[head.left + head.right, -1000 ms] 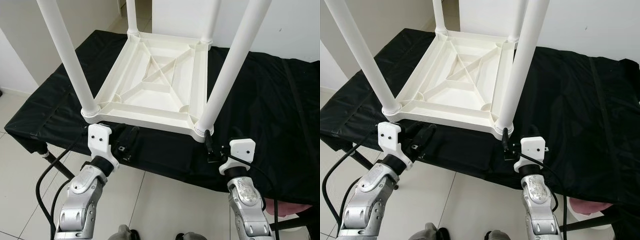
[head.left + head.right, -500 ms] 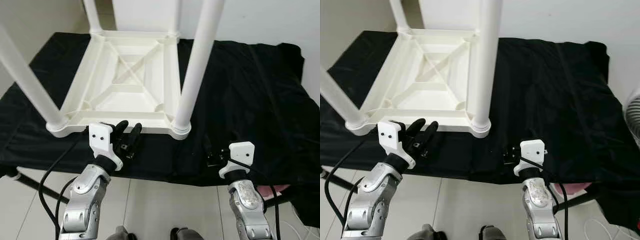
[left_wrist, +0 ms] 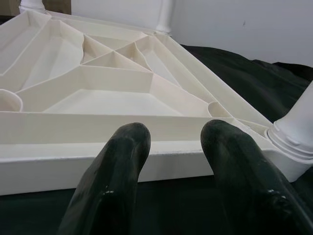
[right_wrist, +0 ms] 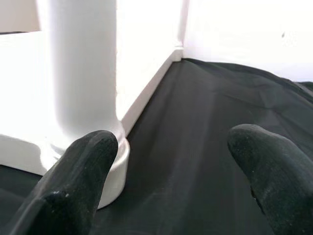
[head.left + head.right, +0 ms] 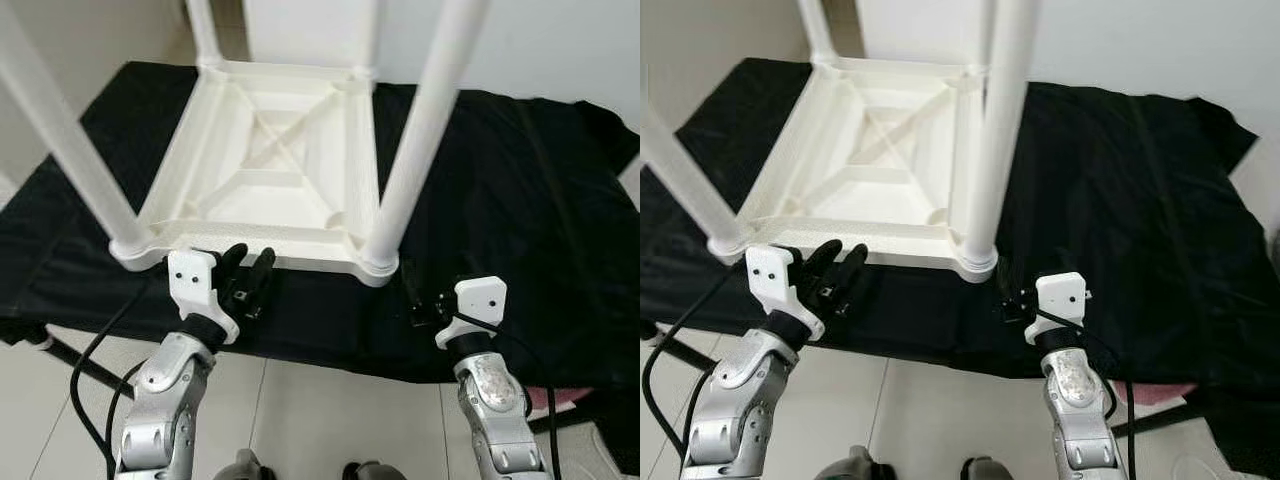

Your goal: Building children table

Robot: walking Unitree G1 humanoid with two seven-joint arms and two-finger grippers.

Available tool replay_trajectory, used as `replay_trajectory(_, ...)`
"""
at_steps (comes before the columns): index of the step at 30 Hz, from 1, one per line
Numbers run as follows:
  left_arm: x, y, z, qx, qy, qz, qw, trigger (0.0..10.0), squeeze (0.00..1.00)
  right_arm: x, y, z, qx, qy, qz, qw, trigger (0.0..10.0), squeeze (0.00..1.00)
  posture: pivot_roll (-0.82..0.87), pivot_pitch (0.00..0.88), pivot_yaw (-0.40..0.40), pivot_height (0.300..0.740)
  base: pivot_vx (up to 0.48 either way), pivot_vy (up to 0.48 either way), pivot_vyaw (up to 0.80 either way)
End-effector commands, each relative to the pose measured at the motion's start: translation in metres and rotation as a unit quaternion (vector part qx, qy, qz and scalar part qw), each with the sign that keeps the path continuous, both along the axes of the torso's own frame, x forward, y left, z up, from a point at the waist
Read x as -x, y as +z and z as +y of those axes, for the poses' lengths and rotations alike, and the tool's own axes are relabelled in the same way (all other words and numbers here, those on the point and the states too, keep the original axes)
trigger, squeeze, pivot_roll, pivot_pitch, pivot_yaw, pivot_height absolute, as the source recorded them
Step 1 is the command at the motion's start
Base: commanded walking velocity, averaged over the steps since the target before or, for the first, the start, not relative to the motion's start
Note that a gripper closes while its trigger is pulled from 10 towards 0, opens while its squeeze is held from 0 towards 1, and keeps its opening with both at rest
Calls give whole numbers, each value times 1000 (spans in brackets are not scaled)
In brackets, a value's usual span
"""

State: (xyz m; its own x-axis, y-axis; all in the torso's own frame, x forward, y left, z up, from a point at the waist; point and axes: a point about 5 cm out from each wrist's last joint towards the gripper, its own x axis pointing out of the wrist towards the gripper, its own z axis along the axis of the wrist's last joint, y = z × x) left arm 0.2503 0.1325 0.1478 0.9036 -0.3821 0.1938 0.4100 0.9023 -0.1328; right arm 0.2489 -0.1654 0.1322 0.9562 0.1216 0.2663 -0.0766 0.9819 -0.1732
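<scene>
Reaching hands: 2 silver arms come up from the near edge toward the bench, over a tiled floor [image 5: 310,410].
Left hand [image 5: 248,272]: fingers spread open with nothing between them, tips close to the near rim of the children table, just right of its near-left leg; I cannot tell whether they touch it.
Right hand [image 5: 1012,300]: fingers parted and empty, low over the cloth, near the foot of the near-right leg.
Bench [image 5: 520,210]: covered with a black cloth [image 5: 1120,180] that hangs over the near edge.
Children table [image 5: 270,170]: white plastic, lying upside down on the left half of the bench, ribbed underside up with an X brace in the middle.
Legs: 4 white tubes stand up from the corners; near-left leg [image 5: 70,150], near-right leg [image 5: 415,150], and 2 more at the far corners.
Far: a pale wall [image 5: 1160,40] behind the bench.
</scene>
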Motion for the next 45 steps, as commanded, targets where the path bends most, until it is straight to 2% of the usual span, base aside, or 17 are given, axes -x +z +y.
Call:
replay_trajectory(1,0,-2,7,5,66,17,998,10000,0,2,-3,-1,5,2,3,1000,10000,0,-86,74,36,740,0,0,0)
replay_trajectory(45,0,-1,3,5,58,18,998,10000,0,4,-6,1,11,3,-4,1000,10000,0,-80,76,40,740,0,0,0)
